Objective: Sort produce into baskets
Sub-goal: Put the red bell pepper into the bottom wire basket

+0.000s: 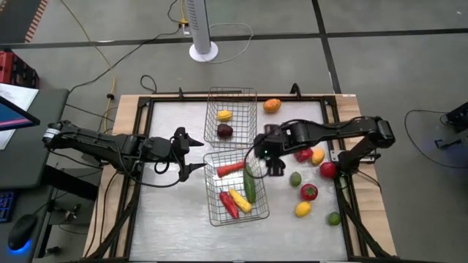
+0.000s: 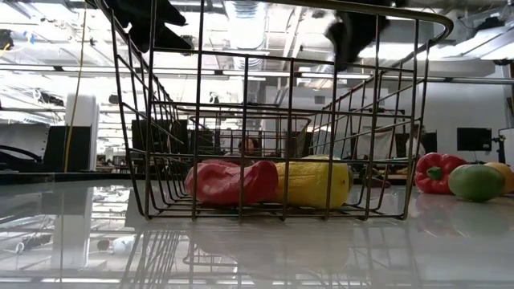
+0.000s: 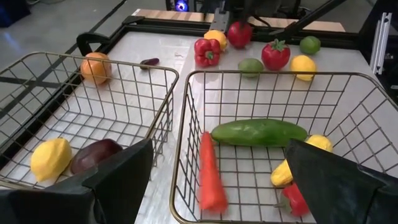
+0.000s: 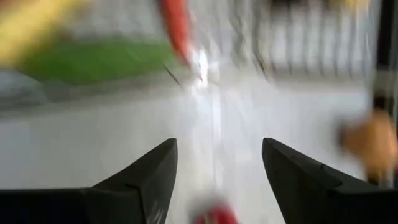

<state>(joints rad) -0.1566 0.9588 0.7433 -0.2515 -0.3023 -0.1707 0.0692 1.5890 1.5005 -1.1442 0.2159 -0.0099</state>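
Observation:
Two silver wire baskets stand mid-table. The far basket [image 1: 231,111] holds a lemon [image 1: 224,115] and a dark plum [image 1: 224,131]. The near basket [image 1: 235,191] holds a long red vegetable [image 1: 230,168], a green cucumber [image 1: 250,183], a yellow piece [image 1: 240,199] and a red pepper [image 1: 229,205]. My left gripper [image 1: 193,155] is open and empty just left of the two baskets; its wrist view [image 3: 217,144] looks into both. My right gripper [image 1: 273,165] is open and empty just right of the near basket, over bare table [image 4: 217,155].
Loose produce lies on the table's right part: an orange [image 1: 272,105] at the far side, a red pepper [image 1: 303,154], a lemon [image 1: 317,155], two tomatoes [image 1: 327,169] [image 1: 309,192], two limes [image 1: 295,178] [image 1: 333,218] and a lemon [image 1: 303,209]. The table's left and near parts are bare.

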